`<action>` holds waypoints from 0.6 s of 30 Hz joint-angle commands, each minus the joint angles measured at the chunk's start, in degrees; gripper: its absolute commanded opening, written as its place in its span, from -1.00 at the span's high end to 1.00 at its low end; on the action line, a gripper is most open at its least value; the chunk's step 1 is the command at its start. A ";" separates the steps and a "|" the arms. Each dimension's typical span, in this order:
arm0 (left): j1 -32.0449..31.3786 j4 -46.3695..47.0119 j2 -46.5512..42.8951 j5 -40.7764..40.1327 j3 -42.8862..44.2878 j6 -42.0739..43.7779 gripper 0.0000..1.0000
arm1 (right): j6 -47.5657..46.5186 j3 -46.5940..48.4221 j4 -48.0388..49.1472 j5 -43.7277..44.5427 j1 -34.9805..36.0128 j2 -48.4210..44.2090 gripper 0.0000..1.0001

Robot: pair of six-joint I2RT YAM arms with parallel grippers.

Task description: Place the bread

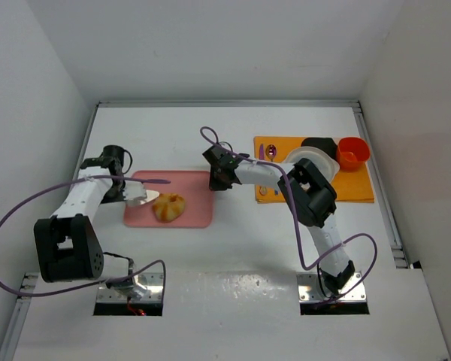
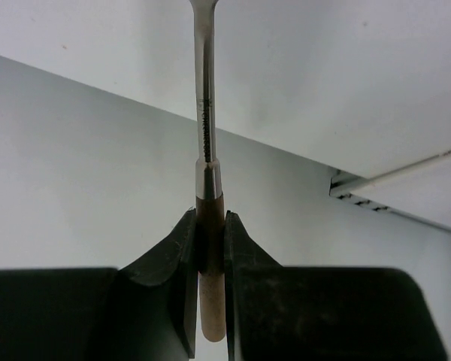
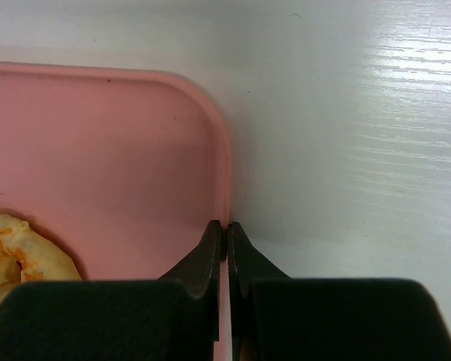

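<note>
Top external shows the bread (image 1: 169,206), a knotty golden bun w/ browner patches, lying on the pink board (image 1: 192,216) towards the worktop's left edge. We read the right gripper (image 3: 225,235) as pinched tight on the board's thin, rounded rim, prob. to steady it. The left gripper (image 2: 210,226) clamps the wooden handle of a spatula (image 2: 204,113), its shank smooth metal and its blade just beside the bun, likely to lift it to the white plate (image 1: 325,162) near the right edge.
</note>
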 commanded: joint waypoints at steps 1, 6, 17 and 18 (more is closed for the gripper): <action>-1.08 3.07 -2.48 -8.36 -1.41 2.15 1.00 | 1.67 -1.67 -3.38 2.41 0.86 -0.25 1.00; -1.60 6.68 -3.09 -12.59 -0.88 2.68 1.00 | 1.85 -1.67 -3.74 3.81 1.91 -0.61 1.00; -10.82 10.37 -11.62 -18.21 -17.04 7.27 1.00 | 3.25 -2.90 -4.35 4.17 2.09 -1.13 1.00; -10.83 11.51 -11.09 -18.22 -17.05 6.64 1.00 | 3.43 -3.08 -4.44 4.17 2.26 -1.39 1.00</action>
